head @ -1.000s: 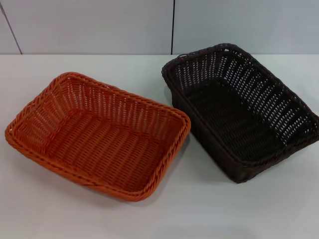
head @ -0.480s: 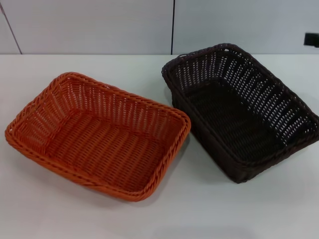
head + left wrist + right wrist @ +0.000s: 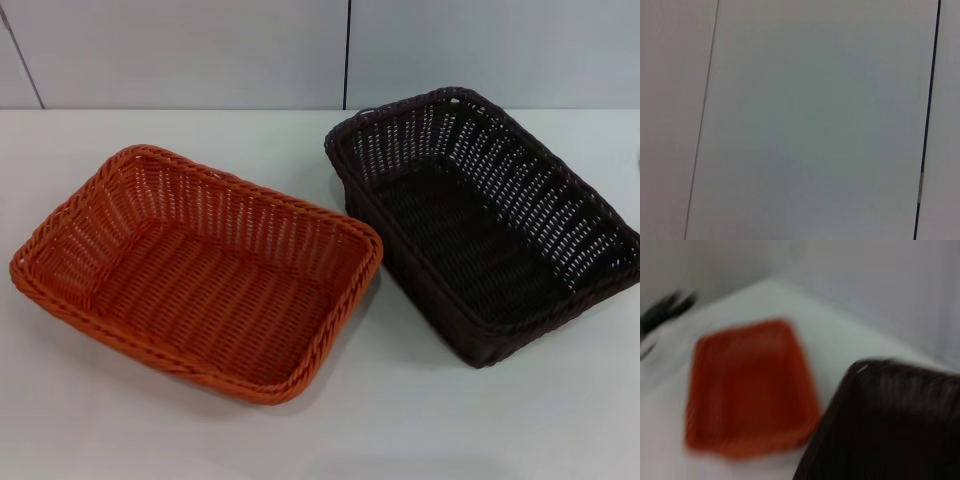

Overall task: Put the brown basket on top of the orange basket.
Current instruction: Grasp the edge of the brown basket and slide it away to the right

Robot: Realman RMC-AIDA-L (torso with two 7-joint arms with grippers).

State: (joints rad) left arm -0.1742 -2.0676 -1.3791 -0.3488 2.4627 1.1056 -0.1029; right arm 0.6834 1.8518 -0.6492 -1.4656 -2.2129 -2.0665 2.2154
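The orange basket (image 3: 200, 270) sits empty on the white table, left of centre in the head view. To its right, a little farther back, stands the brown basket (image 3: 480, 225), also empty, with a narrow gap between the two near corners. The right wrist view shows both, blurred: the orange basket (image 3: 747, 387) farther off and the brown basket (image 3: 890, 425) close below the camera. The left gripper shows in the right wrist view. The left wrist view holds only wall panels.
The white table (image 3: 450, 420) spreads in front of and around the baskets. A grey panelled wall (image 3: 200, 50) with a dark seam (image 3: 347, 50) rises behind it. The left gripper, dark and blurred, is beyond the orange basket in the right wrist view.
A dark part that showed at the head view's upper right edge half a second ago is gone. The baskets have not moved.
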